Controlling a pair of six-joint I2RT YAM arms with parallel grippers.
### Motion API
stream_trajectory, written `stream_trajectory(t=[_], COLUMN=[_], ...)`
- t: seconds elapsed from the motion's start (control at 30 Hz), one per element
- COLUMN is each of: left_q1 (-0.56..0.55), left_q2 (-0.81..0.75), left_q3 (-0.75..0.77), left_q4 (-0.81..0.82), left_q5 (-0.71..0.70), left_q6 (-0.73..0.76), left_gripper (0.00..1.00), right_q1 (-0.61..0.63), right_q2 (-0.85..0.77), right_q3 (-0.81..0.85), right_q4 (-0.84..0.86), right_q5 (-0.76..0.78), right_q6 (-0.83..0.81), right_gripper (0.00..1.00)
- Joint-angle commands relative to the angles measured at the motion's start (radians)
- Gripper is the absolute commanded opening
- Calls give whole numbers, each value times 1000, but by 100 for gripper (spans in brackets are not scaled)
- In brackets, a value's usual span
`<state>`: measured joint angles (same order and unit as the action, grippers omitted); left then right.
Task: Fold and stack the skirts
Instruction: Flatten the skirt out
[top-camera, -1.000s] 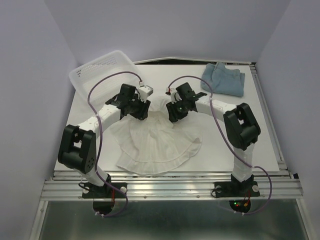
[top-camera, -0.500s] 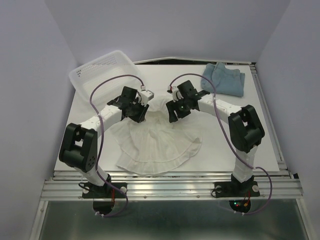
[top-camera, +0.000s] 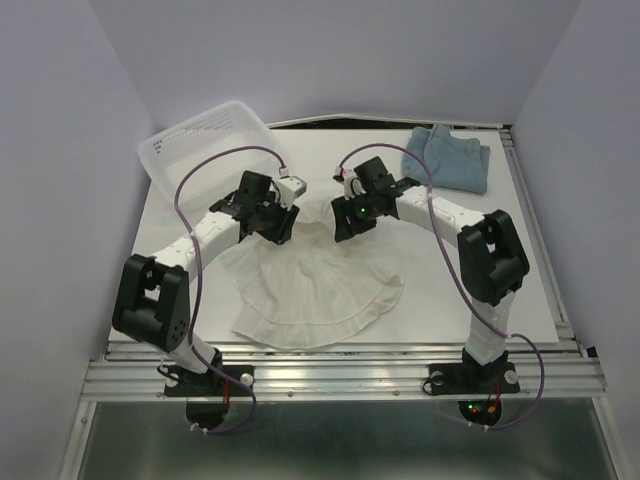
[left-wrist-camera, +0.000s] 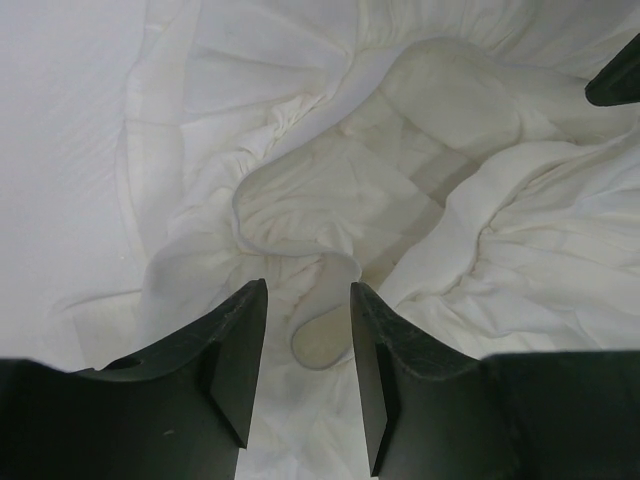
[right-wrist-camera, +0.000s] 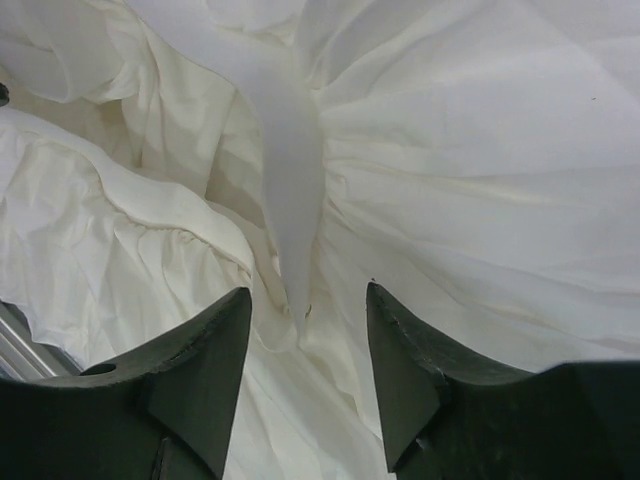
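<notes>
The white ruffled skirt lies fanned out in the middle of the table, waist end toward the back. Both grippers hang over that bunched waist end. My left gripper is open; in the left wrist view its gripper has a rumpled fold of the white skirt lying between the fingers. My right gripper is open too; in the right wrist view this gripper straddles a raised ridge of the white skirt. The blue-grey skirt lies folded at the back right.
A white mesh basket stands tilted at the back left corner of the white table. Purple cables loop above both forearms. Grey walls close in on both sides, and a metal rail runs along the near edge.
Both wrists have shifted slightly over the waist end, the right one a little back and left. The skirt's right hem lies as before. Only the right jaws have changed width.
</notes>
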<state>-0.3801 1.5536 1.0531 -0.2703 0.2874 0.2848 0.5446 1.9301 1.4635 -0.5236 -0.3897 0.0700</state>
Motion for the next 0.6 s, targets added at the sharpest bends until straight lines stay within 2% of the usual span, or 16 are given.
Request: stream_trajectory(t=[0.0,0.17,0.37,0.57], left_q1=[-5,-6,-5,30], left_q2=[-75,-43,-20,-13], left_q3=[-16,10,13,71], left_q4=[25,31,82,16], left_q5=[42,76,59,122], left_q6=[-29,-44,-85,25], left_gripper=[50,50,54,57], right_q1=[3,3,3,3], right_q2=[-28,-13,-26,-71], right_q3=[37,-25,-106,-118], right_q4=[7,14,50,54], right_q5=[-17,8,18,22], right_q6=[-16,-53,-90,-131], right_gripper=[52,46,43,43])
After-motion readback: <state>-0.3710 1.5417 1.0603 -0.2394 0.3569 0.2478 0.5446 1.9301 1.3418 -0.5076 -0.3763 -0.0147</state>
